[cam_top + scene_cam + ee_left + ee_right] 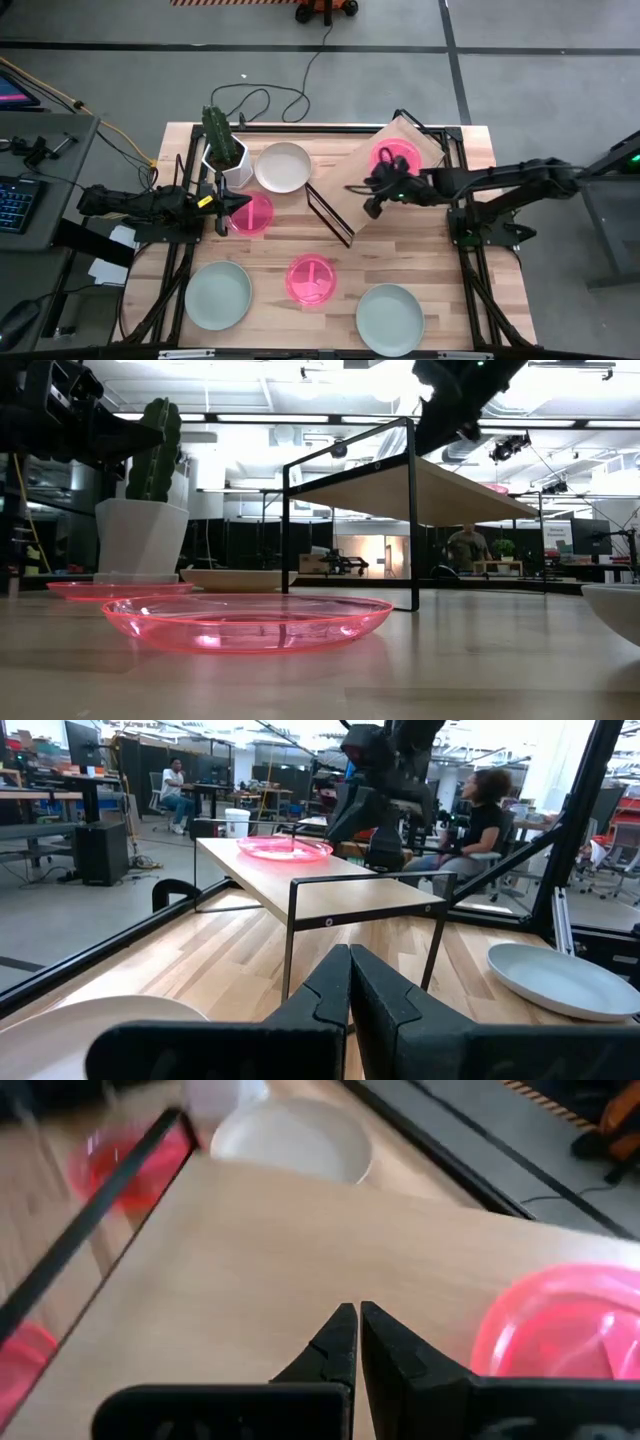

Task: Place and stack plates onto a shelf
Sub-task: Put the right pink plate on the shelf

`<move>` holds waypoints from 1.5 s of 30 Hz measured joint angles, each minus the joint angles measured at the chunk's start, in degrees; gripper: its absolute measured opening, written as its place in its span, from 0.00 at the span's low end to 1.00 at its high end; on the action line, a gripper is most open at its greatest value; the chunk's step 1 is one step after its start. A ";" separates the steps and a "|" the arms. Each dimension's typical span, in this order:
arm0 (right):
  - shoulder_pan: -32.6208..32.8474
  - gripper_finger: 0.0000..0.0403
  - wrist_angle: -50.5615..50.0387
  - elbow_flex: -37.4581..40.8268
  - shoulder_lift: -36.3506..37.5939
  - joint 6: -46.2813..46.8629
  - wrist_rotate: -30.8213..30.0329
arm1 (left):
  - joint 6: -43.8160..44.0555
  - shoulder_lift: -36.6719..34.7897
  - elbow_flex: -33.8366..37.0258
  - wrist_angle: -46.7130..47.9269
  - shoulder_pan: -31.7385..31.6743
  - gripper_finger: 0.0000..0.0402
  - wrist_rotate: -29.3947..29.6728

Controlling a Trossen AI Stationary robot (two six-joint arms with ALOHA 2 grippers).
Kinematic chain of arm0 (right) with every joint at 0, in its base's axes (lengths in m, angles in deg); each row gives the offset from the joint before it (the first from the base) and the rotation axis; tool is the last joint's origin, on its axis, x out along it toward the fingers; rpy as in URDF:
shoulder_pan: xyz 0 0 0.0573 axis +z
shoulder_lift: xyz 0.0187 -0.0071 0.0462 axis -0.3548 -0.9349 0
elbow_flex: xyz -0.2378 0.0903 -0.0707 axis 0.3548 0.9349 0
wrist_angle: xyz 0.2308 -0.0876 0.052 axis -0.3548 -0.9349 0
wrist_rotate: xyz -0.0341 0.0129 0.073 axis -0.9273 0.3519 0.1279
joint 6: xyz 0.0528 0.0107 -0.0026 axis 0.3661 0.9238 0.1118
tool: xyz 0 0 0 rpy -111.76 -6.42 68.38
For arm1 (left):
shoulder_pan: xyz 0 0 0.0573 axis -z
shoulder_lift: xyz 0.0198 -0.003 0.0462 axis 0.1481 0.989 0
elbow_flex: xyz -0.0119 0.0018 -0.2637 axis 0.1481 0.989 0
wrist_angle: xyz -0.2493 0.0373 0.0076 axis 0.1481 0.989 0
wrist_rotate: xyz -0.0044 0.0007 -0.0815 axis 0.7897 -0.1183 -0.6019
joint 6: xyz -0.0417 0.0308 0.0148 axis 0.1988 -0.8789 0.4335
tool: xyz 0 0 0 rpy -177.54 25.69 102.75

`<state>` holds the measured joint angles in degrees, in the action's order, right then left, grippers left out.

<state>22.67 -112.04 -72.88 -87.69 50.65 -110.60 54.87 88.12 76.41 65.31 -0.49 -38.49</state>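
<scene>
Nearest the camera in the low view, a pink plate (pixel 247 620) is seen lying flat on the table (pixel 400 250); in the high view it sits at about six o'clock from the table's middle. Flanking it on the near edge are two grey-green plates, one at seven o'clock (pixel 218 294) and one at five o'clock (pixel 390 318).

Farther in, at nine o'clock, a second pink plate (pixel 252 214) is found under the left gripper (pixel 232 206), whose fingers are pressed together with nothing held; whether they touch the plate's rim cannot be settled from above. Just beyond, at eleven o'clock, the cream-white plate (pixel 283 166) rests beside the cactus pot (pixel 225 158).

Farthest, at one o'clock, the shelf (pixel 365 185) is seen standing askew to the table's edges, with one pink plate (pixel 396 158) set on its far end. The right gripper (pixel 377 192) hovers over the bare board, fingers closed and empty, near that plate.

The task is judged barely begun: one plate has been shelved, five are left on the table, and no stacking has been done.
</scene>
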 joint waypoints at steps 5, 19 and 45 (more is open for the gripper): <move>-0.75 0.00 -8.77 -5.94 -6.51 -3.76 1.00 | 0.00 0.00 0.00 -0.02 0.00 0.00 -0.01; -7.89 0.00 -23.49 -11.42 -11.99 -5.57 0.96 | 0.00 0.00 -0.02 -0.02 0.00 0.00 0.01; -16.36 0.00 -24.09 -11.31 -11.87 -10.00 -4.46 | 0.01 0.00 -0.02 -0.02 -0.01 0.00 0.00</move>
<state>6.31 -136.14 -84.18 -99.56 40.64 -115.06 54.87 88.12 76.38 65.29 -0.50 -38.49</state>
